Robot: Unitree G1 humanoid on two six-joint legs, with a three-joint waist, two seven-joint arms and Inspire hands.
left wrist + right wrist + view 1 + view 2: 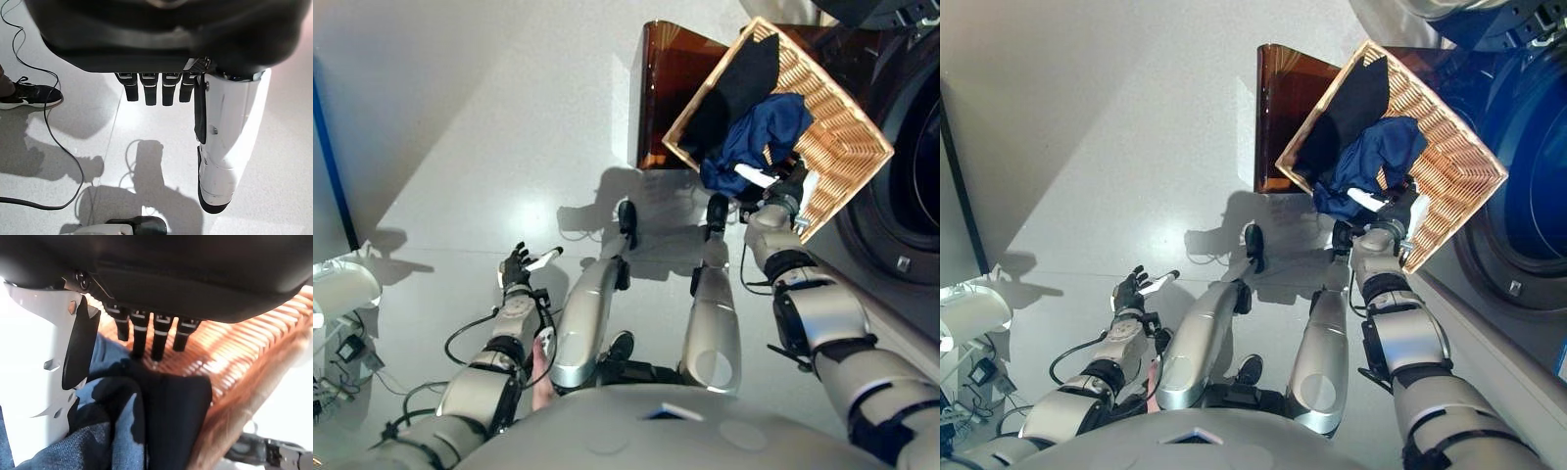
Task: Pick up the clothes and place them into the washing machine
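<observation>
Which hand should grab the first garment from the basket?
Right. The right hand is already over the wicker basket, fingers open beside the blue garment. The left hand hangs open over bare floor, well away.

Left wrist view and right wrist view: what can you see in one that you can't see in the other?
Only the left wrist view shows a person's black shoe on the bare grey floor. Only the right wrist view shows the wicker basket holding a blue garment and a black garment. Each shows its own hand, left hand and right hand, fingers straight.
</observation>
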